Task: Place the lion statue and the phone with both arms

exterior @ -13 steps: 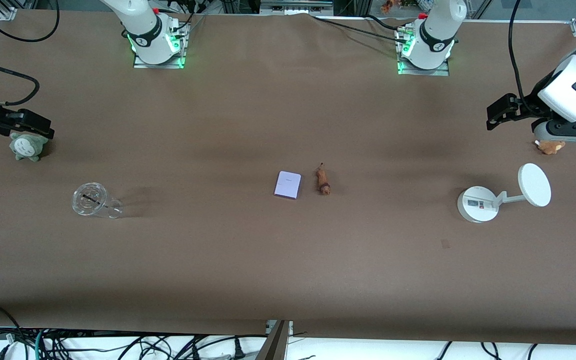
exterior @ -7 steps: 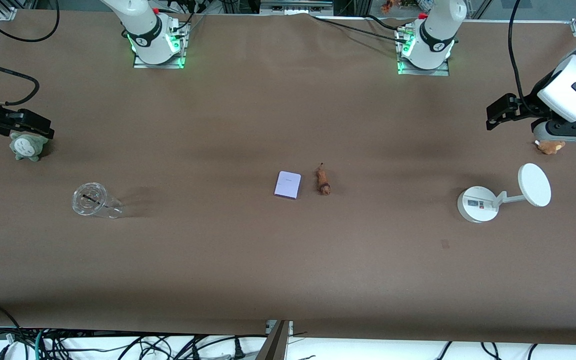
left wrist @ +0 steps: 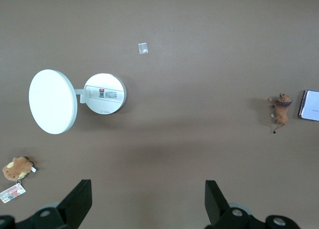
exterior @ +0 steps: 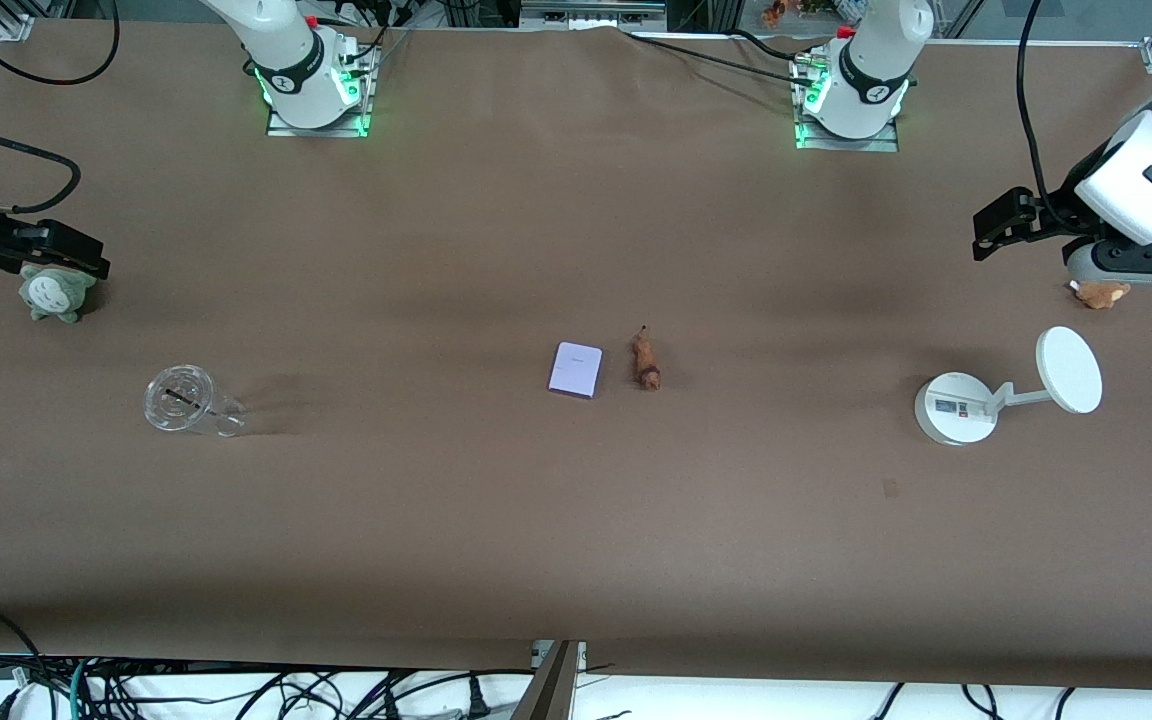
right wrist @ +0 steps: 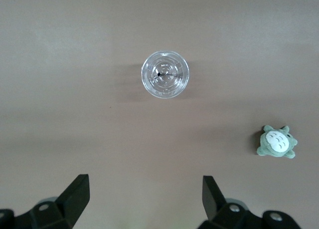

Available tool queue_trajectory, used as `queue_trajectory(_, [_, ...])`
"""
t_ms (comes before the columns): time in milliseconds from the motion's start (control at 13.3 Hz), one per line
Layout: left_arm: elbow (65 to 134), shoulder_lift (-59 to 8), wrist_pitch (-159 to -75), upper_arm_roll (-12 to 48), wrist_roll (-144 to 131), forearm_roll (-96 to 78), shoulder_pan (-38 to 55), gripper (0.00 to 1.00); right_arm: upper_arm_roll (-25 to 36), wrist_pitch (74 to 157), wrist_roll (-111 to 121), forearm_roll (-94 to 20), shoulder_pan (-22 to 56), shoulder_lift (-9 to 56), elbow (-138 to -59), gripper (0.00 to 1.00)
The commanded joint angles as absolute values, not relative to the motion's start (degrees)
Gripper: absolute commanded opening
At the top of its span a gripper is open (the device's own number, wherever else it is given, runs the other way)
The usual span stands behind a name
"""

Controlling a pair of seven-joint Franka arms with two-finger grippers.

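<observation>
Brown-covered counter (exterior: 576,520) carried a flat lilac-white rectangular phone (exterior: 576,369) just beside a slim brown lion figurine (exterior: 646,362) at mid-counter. Left tool (left wrist: 144,199) hung released over bare counter at its own end; right tool (right wrist: 142,196) likewise, released and empty.

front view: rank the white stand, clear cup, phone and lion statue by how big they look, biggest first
1. white stand, counting base, arm and disc
2. clear cup
3. phone
4. lion statue, slimmer than the phone

All lie about equally near the camera, so the order is fair.
</observation>
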State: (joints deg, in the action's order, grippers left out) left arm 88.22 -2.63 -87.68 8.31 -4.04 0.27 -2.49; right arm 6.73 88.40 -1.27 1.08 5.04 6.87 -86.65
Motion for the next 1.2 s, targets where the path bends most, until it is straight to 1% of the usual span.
queue_trajectory(0, [87.4,-2.9,-86.7,8.4,-4.1,0.6,-2.4,1.0,6.6,87.9,-1.6,0.9,5.3,9.4,-85.0,1.0])
queue_trajectory(376, [87.5,-3.4,-86.6,8.4,-4.2,0.5,-2.4,1.0,6.4,89.6,-1.8,0.4,8.1,12.2,-85.0,1.0])
queue_trajectory(526, [87.6,-5.3,-86.4,8.5,-4.2,0.5,-1.8,1.0,6.5,93.3,-1.7,-0.2,9.8,13.9,-85.0,1.0])
queue_trajectory(676, [88.2,-6.2,-85.2,8.6,-4.7,0.5,-1.7,1.0,6.4,95.3,-1.7,0.0,12.1,16.2,-84.9,1.0])
queue_trajectory(751, [87.6,-7.9,-84.2,8.7,-4.7,0.5,-1.4,1.0,6.5,97.1,-2.4,0.0,13.3,17.8,-84.9,1.0])
queue_trajectory(902, [88.2,-9.8,-84.3,10.8,-5.0,-0.3,0.8,1.0,6.4,100.4,-7.4,-0.3,15.4,20.3,-84.9,1.0])
queue_trajectory(977, [87.8,-12.4,-85.2,11.7,-6.3,-0.5,2.8,1.0,6.5,102.0,-9.8,-0.5,16.3,21.3,-84.9,1.0])
queue_trajectory(1127, [88.2,-15.7,-90.4,11.8,-10.5,-0.6,7.2,1.0,6.4,104.1,-12.1,-0.8,17.4,22.5,-85.0,1.0])
